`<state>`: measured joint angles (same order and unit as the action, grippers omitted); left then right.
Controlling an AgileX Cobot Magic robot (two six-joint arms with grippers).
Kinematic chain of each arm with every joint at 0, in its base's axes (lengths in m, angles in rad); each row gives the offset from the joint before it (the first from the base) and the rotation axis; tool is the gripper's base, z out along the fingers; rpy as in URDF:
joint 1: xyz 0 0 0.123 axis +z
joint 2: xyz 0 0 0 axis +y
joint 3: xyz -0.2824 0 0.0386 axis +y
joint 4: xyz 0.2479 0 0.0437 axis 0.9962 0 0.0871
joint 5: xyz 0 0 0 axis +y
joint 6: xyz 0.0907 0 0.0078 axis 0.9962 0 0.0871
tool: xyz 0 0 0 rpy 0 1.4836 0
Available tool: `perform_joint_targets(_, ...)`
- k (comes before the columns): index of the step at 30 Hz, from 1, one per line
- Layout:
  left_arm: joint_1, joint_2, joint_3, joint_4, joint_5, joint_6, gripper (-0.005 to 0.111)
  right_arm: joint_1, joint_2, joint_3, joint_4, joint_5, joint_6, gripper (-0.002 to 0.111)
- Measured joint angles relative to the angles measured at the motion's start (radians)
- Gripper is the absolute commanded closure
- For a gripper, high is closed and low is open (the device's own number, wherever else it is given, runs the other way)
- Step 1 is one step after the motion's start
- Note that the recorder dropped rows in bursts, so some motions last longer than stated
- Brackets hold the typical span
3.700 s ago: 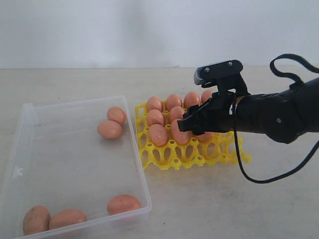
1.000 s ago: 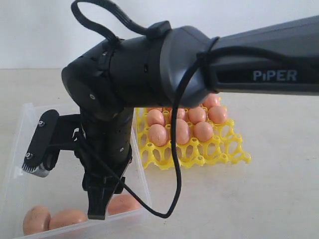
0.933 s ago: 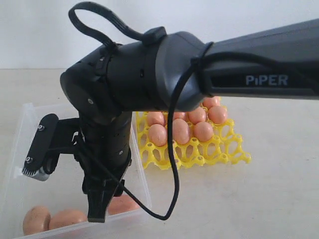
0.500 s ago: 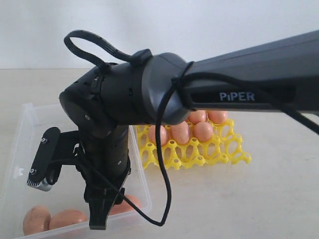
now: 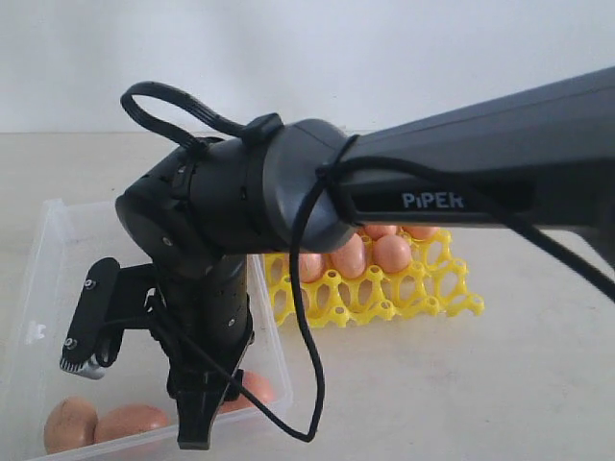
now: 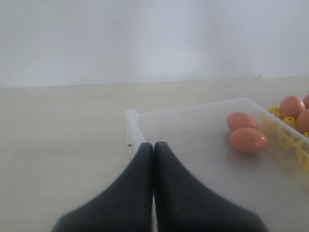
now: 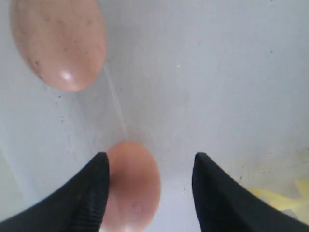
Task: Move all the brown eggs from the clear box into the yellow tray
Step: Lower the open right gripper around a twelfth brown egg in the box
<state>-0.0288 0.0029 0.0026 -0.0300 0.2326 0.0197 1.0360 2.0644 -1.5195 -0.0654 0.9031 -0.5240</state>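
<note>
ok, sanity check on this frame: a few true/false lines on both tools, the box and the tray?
1. The right tool is open, with a brown egg showing between its fingers. True.
2. The left tool is open. False: its fingers are pressed together, holding nothing.
3. The clear box has no eggs in it. False: the left wrist view shows two eggs in it, and the exterior view shows more.
4. The yellow tray holds several brown eggs. True.
5. The right tool hangs over the yellow tray. False: the arm reaches across and the tool points down into the clear box.
</note>
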Motion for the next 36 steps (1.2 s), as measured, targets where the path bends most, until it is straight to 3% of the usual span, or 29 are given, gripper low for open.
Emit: perform_joint_targets(36,0.0,0.0,0.0,0.0,0.0,0.0,0.111,-0.011,0.027,-0.004,-0.023,0.045,0.039,0.058)
